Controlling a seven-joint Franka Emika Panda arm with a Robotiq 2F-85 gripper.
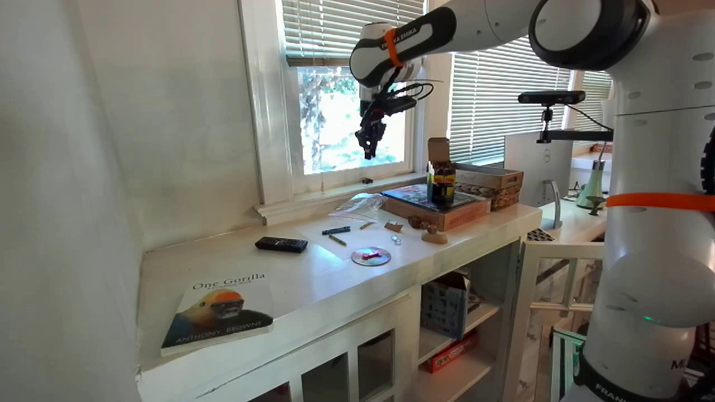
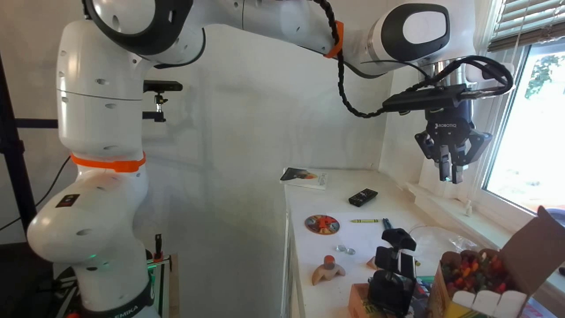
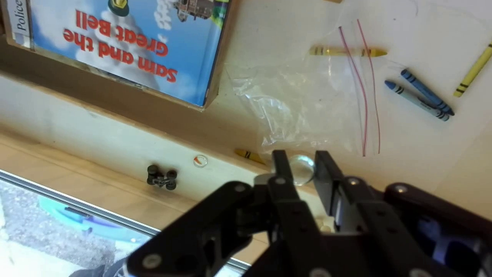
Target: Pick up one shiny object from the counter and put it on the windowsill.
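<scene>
With the wrist (image 2: 463,35) bent downward, the arm (image 2: 273,22) is stretched out toward the windowsill (image 1: 301,203), and the gripper (image 2: 450,176) is held above its level, pointed down, fingers (image 3: 281,169) clamped in a narrow grip.

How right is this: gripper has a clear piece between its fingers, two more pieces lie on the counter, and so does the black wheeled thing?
Not quite: the black wheeled thing is on the windowsill, not the counter, as the wrist view shows. The rest holds: the gripper has a clear piece between its fingers, and two more pieces lie on the counter.
</scene>
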